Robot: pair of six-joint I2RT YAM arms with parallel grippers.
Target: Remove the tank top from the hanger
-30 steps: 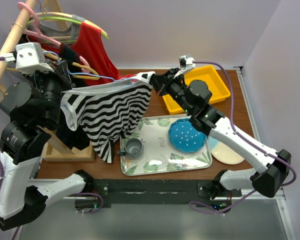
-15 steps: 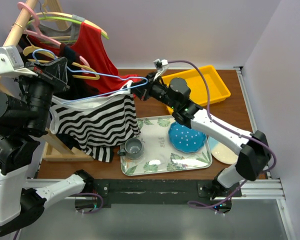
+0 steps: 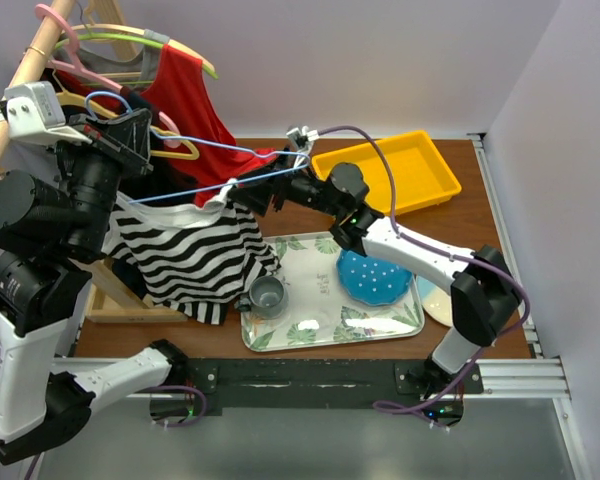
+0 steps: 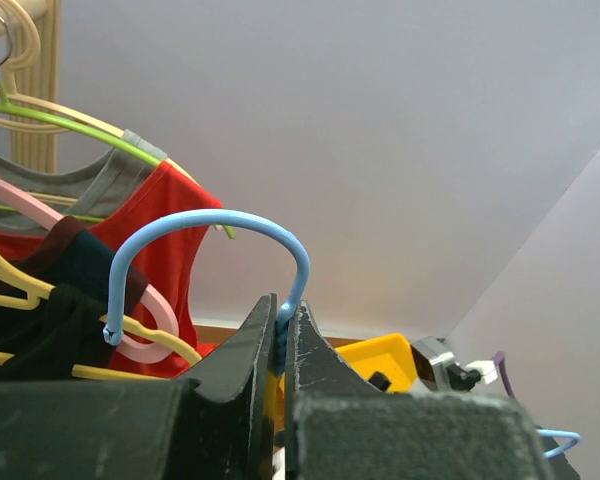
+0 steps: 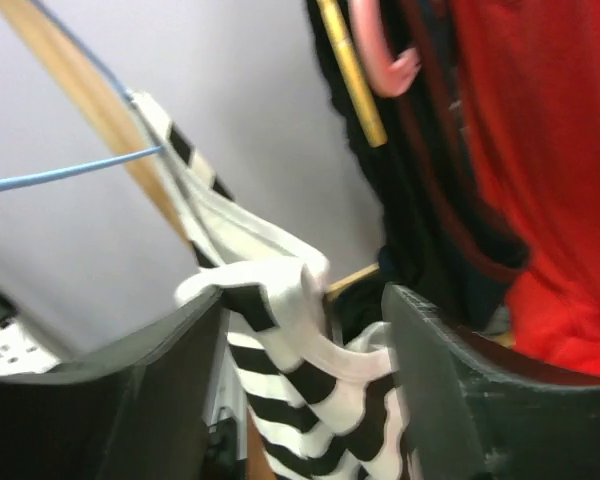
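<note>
This is a lab: bare lilac walls, black mounting rail.

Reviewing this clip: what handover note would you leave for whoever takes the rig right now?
Left pincer: shut on the hanger at its neck, hook free of the rack.
Right pincer: open, fingers either side of the tank top strap.
Done: hanger taken off the rack, its right end bare.
Left: tank top hangs on the hanger; grip the strap, pull it off.
</note>
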